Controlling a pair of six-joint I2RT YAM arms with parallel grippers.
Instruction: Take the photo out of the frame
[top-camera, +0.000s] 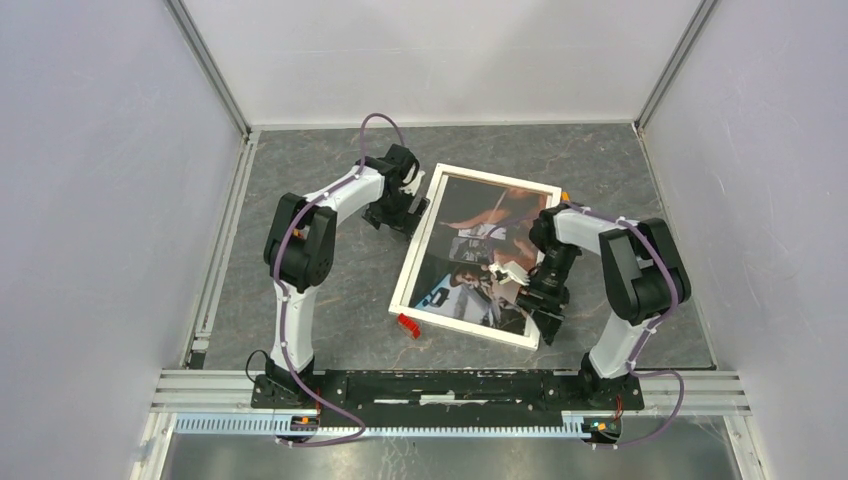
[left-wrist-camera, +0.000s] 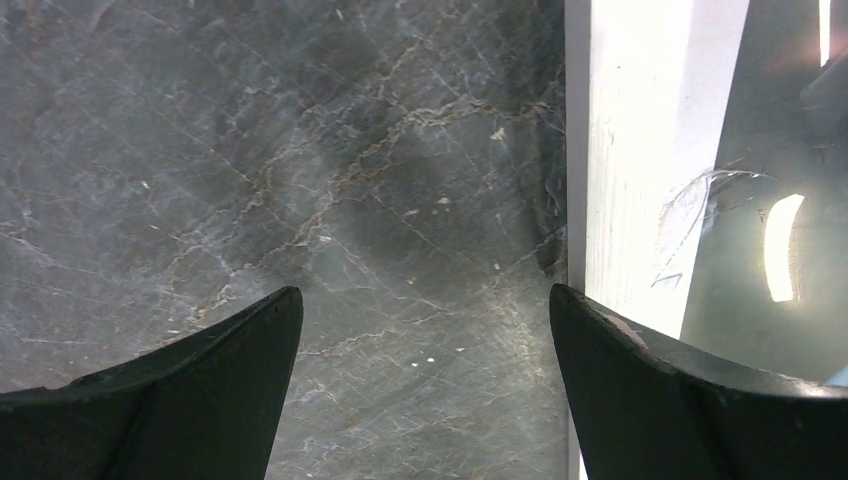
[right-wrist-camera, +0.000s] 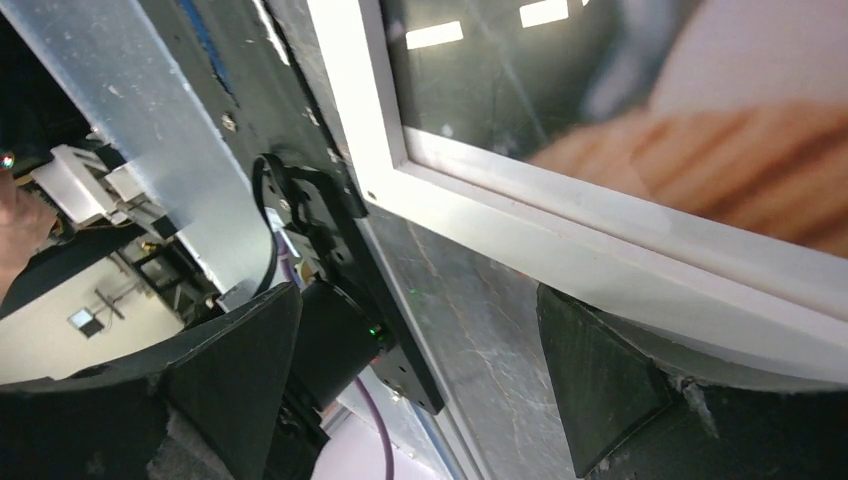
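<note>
The frame (top-camera: 414, 266), with its thin white border, lies flat on the grey table, and the photo (top-camera: 478, 250) of people faces up inside it. My left gripper (top-camera: 403, 212) stands open just off the frame's far left corner. In the left wrist view only bare table lies between the fingers (left-wrist-camera: 230, 370) of the left gripper (left-wrist-camera: 422, 295), with the frame's white border (left-wrist-camera: 650, 150) to the right. My right gripper (top-camera: 545, 305) is open at the near right corner. In the right wrist view the right gripper (right-wrist-camera: 418, 295) has one finger (right-wrist-camera: 600, 390) against the frame's border (right-wrist-camera: 600, 230), below the photo (right-wrist-camera: 680, 90).
A small red piece (top-camera: 407, 325) lies on the table by the frame's near left corner. Grey walls close in the table on three sides. The metal rail (top-camera: 450, 390) carrying both arm bases runs along the near edge.
</note>
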